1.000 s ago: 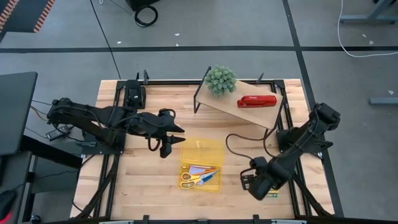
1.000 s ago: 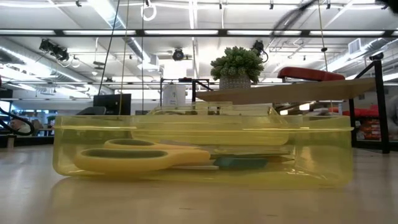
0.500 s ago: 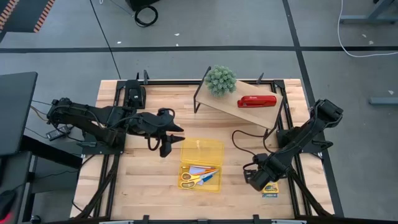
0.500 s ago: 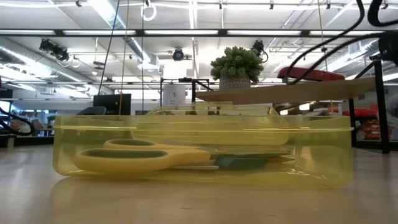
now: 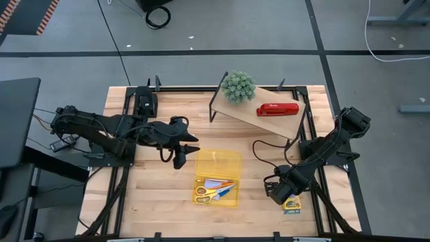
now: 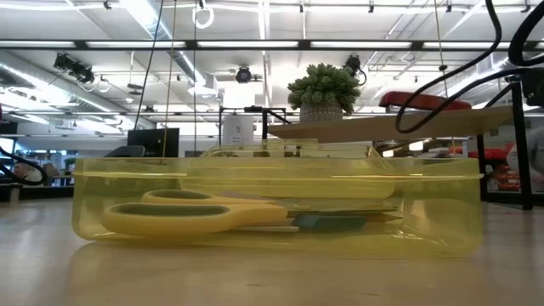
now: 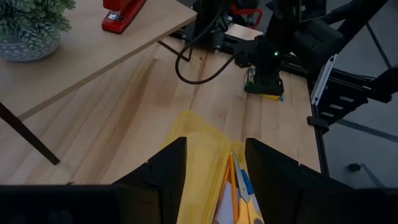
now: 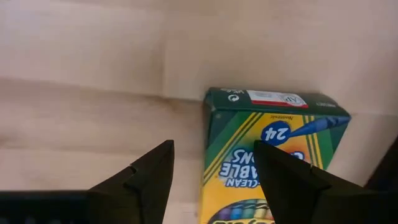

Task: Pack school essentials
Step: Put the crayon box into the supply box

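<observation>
Crayons, in their green-and-yellow crayon box [image 8: 273, 155], lie flat on the tabletop [image 5: 161, 202] near its front right corner, well apart from the clear yellow bin [image 5: 217, 177] at the middle. That bin already holds the yellow-handled scissors [image 6: 195, 212], a pale blue notepad [image 5: 216, 182], and pencils and a pen too small to tell apart from above. The crayon box looks to be the one item not yet packed, so the step in hand reads as the pick-up of that box. The right tool [image 8: 211, 171] hangs right over it, fingers spread wide and holding nothing; in the right wrist view one finger [image 8: 146, 177] sits over bare wood beside the box and the other [image 8: 283, 171] over the printed face, so the spread is off to one side and does not straddle the box. The next move seems to call for a small sideways shift to bring both long edges between the fingers, then a descent to the wood and a firm close, since a flat box lying low gives little edge to catch. The left tool [image 7: 214, 168] waits at the bin's far left corner, fingers parted and empty, pointing across the bin toward the right arm. A red stapler [image 5: 277, 109] and a potted plant [image 5: 238, 86] stand on the raised shelf [image 5: 248, 114] at the far side.
</observation>
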You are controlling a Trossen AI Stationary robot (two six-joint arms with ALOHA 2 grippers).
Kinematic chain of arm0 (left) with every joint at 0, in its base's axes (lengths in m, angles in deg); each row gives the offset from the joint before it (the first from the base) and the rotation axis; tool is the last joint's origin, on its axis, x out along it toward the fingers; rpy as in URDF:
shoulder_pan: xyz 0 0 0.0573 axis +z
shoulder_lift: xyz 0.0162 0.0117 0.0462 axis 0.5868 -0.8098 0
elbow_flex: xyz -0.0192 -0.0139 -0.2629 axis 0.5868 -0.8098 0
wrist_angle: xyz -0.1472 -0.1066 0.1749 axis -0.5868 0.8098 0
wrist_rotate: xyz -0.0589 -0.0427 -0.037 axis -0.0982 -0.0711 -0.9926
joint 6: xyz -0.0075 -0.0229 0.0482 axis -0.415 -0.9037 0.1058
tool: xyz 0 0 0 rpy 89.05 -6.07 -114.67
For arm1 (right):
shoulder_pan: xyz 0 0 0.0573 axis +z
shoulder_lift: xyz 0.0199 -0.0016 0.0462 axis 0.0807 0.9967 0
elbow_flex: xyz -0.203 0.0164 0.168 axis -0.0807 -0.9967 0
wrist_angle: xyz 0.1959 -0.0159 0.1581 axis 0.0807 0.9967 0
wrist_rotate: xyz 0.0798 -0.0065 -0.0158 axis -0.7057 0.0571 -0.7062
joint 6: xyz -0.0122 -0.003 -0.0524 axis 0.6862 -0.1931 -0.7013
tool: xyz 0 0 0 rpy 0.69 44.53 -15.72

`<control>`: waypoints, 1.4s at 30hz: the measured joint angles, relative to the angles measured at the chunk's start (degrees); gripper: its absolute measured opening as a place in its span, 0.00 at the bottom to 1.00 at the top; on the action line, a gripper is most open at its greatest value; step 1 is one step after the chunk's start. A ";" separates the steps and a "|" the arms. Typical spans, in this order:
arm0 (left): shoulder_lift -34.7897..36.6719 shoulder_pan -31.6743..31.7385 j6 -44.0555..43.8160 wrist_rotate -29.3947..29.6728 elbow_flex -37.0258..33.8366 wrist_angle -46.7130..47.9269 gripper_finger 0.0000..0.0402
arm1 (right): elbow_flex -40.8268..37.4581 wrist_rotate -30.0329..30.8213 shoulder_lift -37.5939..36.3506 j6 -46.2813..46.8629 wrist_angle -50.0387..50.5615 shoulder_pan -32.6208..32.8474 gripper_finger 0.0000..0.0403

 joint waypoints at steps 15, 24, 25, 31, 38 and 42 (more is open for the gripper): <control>-0.09 -0.02 -1.46 1.11 0.00 -0.02 0.43 | 2.54 1.22 0.39 -0.89 -3.26 1.71 0.48; -0.31 -0.02 -1.21 1.11 0.00 0.11 0.43 | 5.87 -1.06 0.39 -1.63 -0.11 5.77 0.42; -0.31 -0.02 -1.21 1.11 0.00 0.09 0.43 | 6.73 -0.89 0.39 -2.43 1.25 6.07 0.42; -0.31 -0.02 -1.28 1.11 0.00 0.11 0.43 | 9.45 1.20 0.35 -8.44 7.57 8.55 0.43; -0.31 -0.79 -3.43 1.12 0.00 0.15 0.43 | 5.68 0.99 0.35 -9.32 2.51 11.08 0.42; -0.31 -2.17 -5.44 1.09 0.00 0.20 0.43 | 5.31 0.80 0.08 -7.64 3.60 11.58 0.46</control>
